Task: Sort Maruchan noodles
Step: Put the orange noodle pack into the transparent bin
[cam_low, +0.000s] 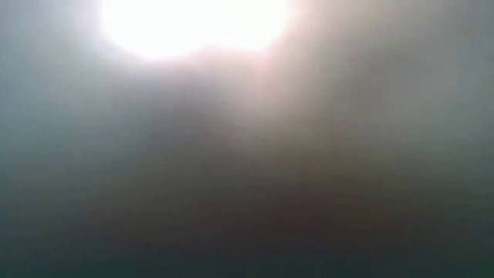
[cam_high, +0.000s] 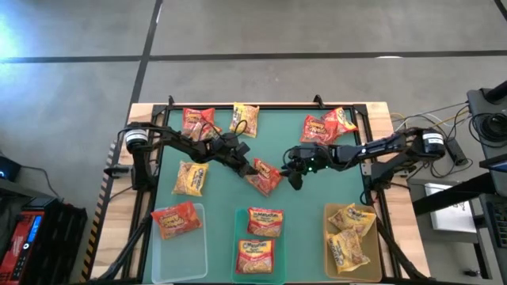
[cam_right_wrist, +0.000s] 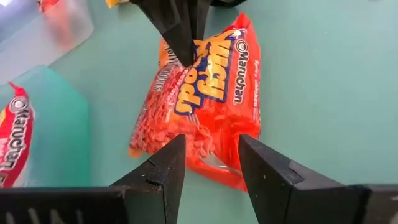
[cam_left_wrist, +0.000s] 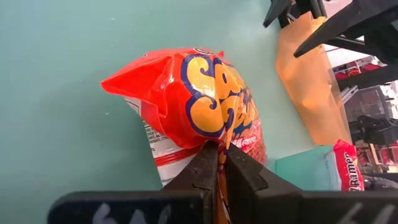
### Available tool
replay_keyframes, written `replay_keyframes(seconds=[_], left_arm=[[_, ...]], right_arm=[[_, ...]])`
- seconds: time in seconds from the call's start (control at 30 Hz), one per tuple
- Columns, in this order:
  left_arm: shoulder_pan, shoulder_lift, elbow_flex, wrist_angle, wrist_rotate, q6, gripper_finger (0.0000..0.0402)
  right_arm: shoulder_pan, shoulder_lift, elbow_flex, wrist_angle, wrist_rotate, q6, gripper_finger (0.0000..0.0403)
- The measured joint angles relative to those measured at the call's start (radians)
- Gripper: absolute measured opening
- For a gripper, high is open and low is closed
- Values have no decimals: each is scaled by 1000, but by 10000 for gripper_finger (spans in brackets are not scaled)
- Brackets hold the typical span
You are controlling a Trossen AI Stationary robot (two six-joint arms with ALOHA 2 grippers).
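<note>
At frame centre of the high view, the orange-red packet lies diagonally, pinched by the left gripper; the right gripper hovers beside it, fingers parted; left wrist view: fingers clenched on its edge

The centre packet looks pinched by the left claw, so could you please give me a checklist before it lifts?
1. Left claw shut on centre packet: ok.
2. Grip depth: edge only, not ok.
3. Right claw open, off the packet: ok.
4. Right claw clear of lift path: not ok, close beside it.
5. Middle bin has room: cannot tell.
6. Low view usable: not ok.
</note>
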Motion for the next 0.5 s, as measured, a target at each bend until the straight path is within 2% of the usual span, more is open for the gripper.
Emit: replay_keyframes(seconds=[0.13,0.5], left_arm=[[3,-16,0,1,29,-3,1],[8,-145,-18,3,28,18,0]], right_arm=[[0,-31,0,-38,0,-10,139],[0,-47,-1,-59,0,-2,139]])
